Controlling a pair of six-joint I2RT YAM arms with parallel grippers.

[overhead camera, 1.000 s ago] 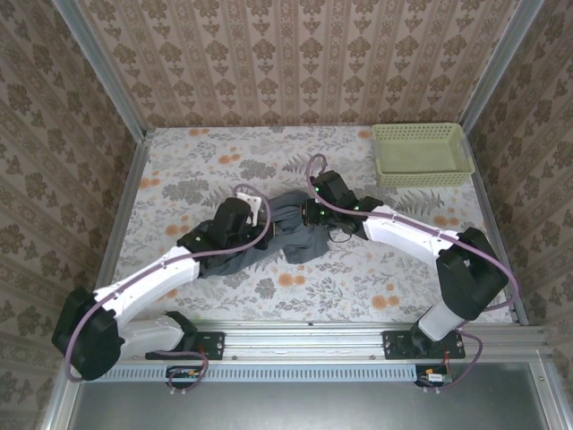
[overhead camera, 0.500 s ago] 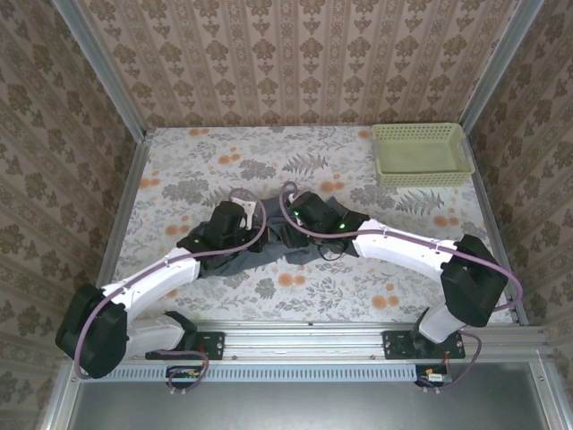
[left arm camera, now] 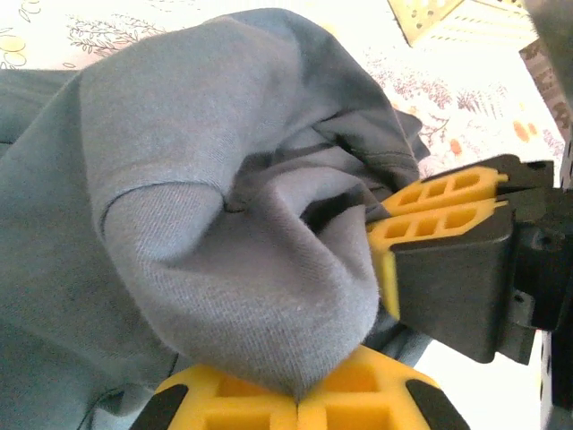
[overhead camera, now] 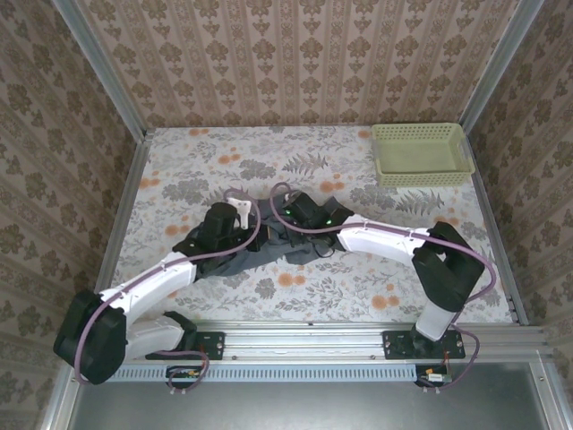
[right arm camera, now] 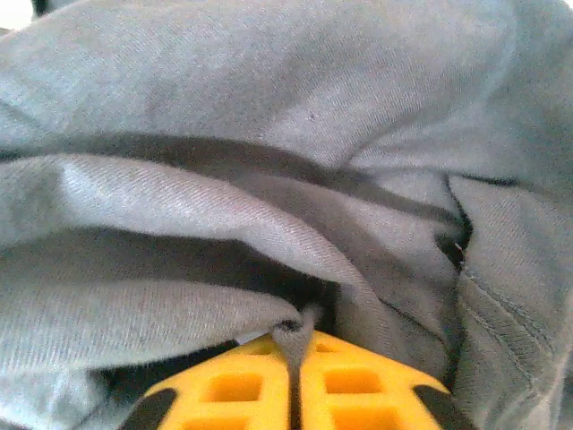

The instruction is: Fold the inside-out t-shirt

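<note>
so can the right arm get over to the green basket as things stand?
Probably yes: the table between them lies bare and the basket sits on that arm's side. But the right gripper is shut on the t-shirt, which the left gripper also pinches, so it must let go first.

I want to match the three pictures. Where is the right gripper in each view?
Top external: right gripper at the centre, on the t-shirt.
Left wrist: right gripper at the right side, jaws shut on a fold.
Right wrist: right gripper at the bottom centre, jaws pinching fabric.
Shared landmark: the grey t-shirt, in all three.
</note>
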